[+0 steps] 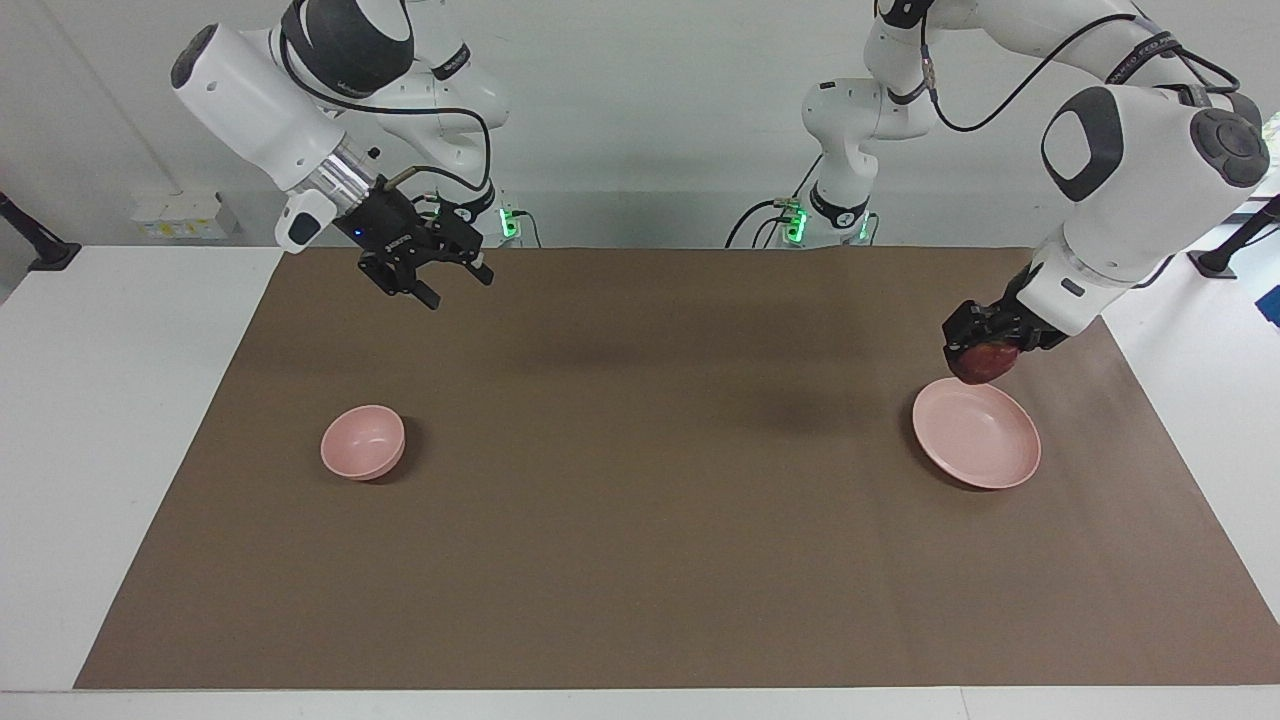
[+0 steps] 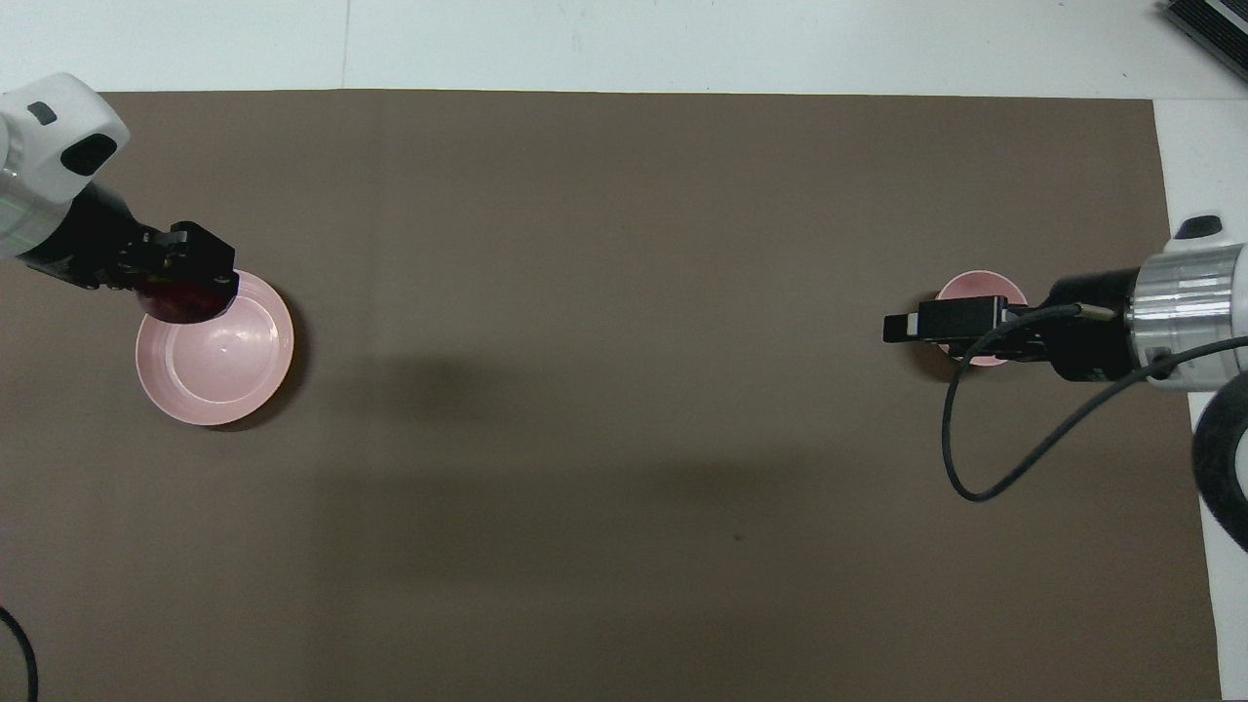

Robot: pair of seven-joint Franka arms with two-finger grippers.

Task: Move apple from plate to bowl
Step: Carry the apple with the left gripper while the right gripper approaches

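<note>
My left gripper (image 1: 980,350) is shut on the dark red apple (image 1: 982,364) and holds it in the air high above the rim of the pale pink plate (image 1: 975,440). The plate itself holds nothing. In the overhead view the apple (image 2: 180,304) overlaps the plate's (image 2: 219,366) edge under the left gripper (image 2: 190,288). The small pink bowl (image 1: 362,441) stands toward the right arm's end of the mat. My right gripper (image 1: 458,288) hangs open, high over the mat. From overhead the right gripper (image 2: 916,327) covers part of the bowl (image 2: 980,283) without touching it.
A brown mat (image 1: 640,560) covers most of the white table (image 1: 110,420). A black cable (image 2: 965,468) loops from the right wrist. A dark object (image 2: 1209,24) lies at one corner of the table, off the mat.
</note>
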